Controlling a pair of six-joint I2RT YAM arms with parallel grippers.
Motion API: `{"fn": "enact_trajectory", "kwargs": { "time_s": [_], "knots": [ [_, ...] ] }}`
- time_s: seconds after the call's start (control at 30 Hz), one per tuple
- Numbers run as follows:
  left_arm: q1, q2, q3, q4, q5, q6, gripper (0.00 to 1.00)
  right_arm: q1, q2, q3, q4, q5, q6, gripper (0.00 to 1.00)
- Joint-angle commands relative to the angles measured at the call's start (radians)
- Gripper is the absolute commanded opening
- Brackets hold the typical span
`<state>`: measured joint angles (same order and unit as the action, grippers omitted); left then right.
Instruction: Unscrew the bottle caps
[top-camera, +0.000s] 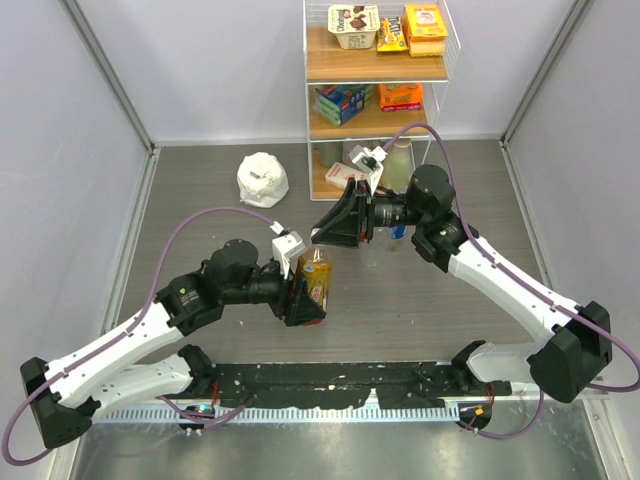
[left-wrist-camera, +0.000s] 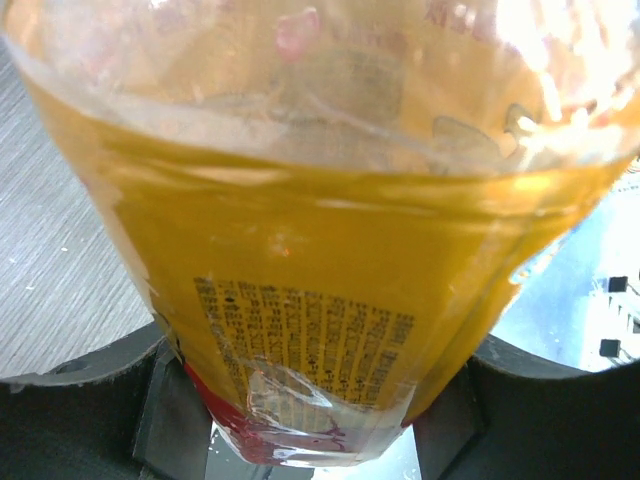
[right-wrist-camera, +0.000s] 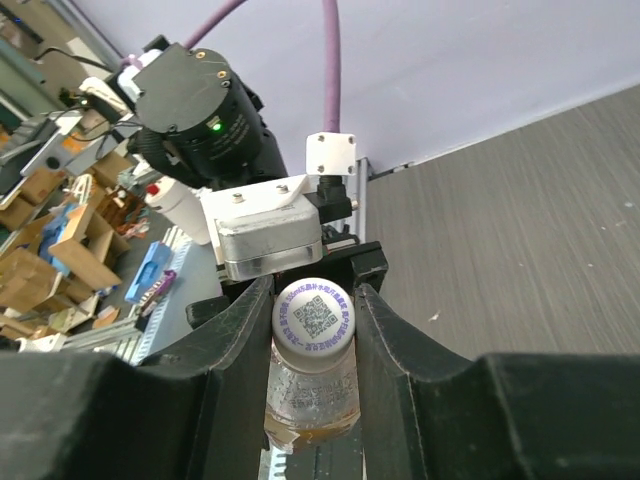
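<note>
Currently, amber bottle (top-camera: 316, 272) held two-handed, mid-worktop (top-camera: 200, 190), nearer the near edge.
Left hand (top-camera: 303, 298), jaws part-open, clamps the bottle body; right hand (top-camera: 325, 235) is closed tight on its white cap (right-wrist-camera: 315, 317).

Two end effectors: the left end effector (top-camera: 308, 298) and the right end effector (top-camera: 335, 228). One amber bottle (top-camera: 316, 278), one white cap (right-wrist-camera: 315, 317), at least one clear bottle (top-camera: 373, 250), half hidden. One pale green bottle (top-camera: 400, 160), one white bag (top-camera: 262, 180). One shelf rack (top-camera: 375, 68) has three tiers: three packages (top-camera: 353, 25) on top, two boxes (top-camera: 340, 100) in the middle.
</note>
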<state>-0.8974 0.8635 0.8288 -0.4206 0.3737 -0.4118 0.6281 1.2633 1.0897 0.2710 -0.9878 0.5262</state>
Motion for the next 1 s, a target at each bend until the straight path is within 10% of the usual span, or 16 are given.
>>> {"fn": "enact_trajectory", "kwargs": {
  "time_s": [0.0,0.4,0.73,0.97],
  "knots": [
    [0.011,-0.034,-0.01,0.103,0.025,-0.01,0.0,-0.005,-0.021,-0.033,0.186,-0.16,0.136,0.01],
    [0.011,-0.021,-0.016,0.085,-0.004,-0.004,0.0,-0.037,-0.012,-0.024,0.223,-0.143,0.192,0.04],
    [0.009,0.029,0.004,0.034,-0.064,0.011,0.0,-0.079,-0.025,0.07,-0.105,0.144,0.037,0.76],
    [0.011,0.058,0.02,-0.004,-0.136,0.015,0.0,-0.08,-0.038,0.114,-0.265,0.32,-0.032,0.9]
  ]
}}
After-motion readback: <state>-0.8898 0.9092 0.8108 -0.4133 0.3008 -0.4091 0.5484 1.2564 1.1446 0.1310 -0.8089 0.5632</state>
